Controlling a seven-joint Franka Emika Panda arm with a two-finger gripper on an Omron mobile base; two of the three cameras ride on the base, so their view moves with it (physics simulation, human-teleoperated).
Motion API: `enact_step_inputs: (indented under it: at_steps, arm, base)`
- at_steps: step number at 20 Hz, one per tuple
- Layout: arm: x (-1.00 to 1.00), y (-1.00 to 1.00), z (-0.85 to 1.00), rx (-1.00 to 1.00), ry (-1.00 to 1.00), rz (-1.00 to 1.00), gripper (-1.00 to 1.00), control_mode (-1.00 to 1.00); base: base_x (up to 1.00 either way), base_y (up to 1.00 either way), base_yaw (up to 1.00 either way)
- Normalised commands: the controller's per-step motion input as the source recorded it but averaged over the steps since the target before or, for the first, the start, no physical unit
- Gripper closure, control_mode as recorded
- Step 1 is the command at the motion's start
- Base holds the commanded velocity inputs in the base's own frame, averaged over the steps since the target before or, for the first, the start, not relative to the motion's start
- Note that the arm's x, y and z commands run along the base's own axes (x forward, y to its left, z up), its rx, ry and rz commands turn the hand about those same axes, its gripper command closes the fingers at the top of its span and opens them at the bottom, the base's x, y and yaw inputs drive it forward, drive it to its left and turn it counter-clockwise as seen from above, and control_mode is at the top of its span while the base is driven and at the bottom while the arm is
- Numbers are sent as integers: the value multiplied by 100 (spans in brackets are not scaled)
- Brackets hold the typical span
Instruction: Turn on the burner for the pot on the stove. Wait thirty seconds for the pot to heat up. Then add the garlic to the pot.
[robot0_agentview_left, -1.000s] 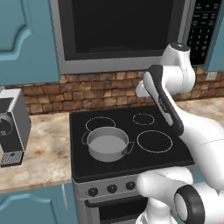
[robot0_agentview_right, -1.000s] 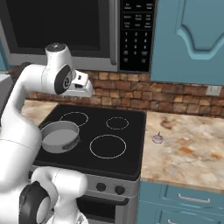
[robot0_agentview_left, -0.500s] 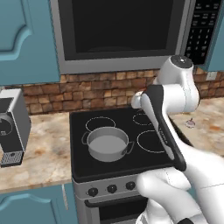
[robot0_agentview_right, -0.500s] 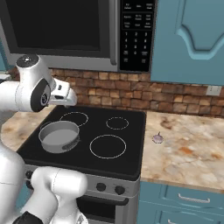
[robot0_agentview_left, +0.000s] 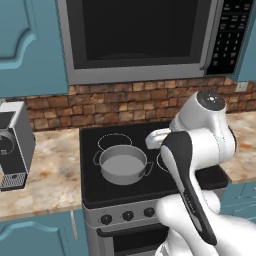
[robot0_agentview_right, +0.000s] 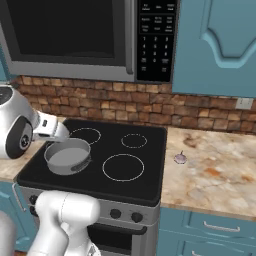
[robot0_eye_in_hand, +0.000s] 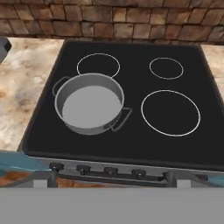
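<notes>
- Right now my fingers are spread as wide as they go and hold nothing; the hand hangs above the front of the stove (robot0_eye_in_hand: 131, 144), looking down over the black glass top and the row of knobs (robot0_eye_in_hand: 109, 171) on the silver front.
- The pot (robot0_eye_in_hand: 90, 103) sits on the front left of the cooktop, just ahead of the back left burner ring (robot0_eye_in_hand: 98, 65), upright and empty as far as I can see. From the right base view the pot (robot0_agentview_right: 68, 156) is close beside my wrist.
- The garlic (robot0_agentview_right: 180, 158) lies on the speckled counter (robot0_agentview_right: 220, 165) to the right of the stove, well apart from the pot.
- Knobs first, I judge: small, stiff, round and likely smooth, so I would close on one across its width and twist, squeezing firmly enough that it does not slip.
- Which knob feeds the pot's burner I cannot tell from here.
- The garlic looks tiny and light, with a papery skin and a pointed tip. I expect it to roll or skid away if I nudge it.
- I would come straight down and pinch it across its fattest part, below the tip, with gentle pressure.
- The pot looks rigid and heavy; I judge there is no need to move it.
</notes>
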Motion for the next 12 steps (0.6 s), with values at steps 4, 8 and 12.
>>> enact_step_inputs:
  at_steps: [4, 8, 12]
  arm:
    - [-55, 33, -17, 0, -4, 0, -100, -100]
    - [-40, 36, -13, 1, 0, -1, -100, -100]
    - [-25, 34, -18, 5, 0, -4, -100, -100]
  base:
    - [0, 0, 0]
    - [0, 0, 0]
    - [0, 0, 0]
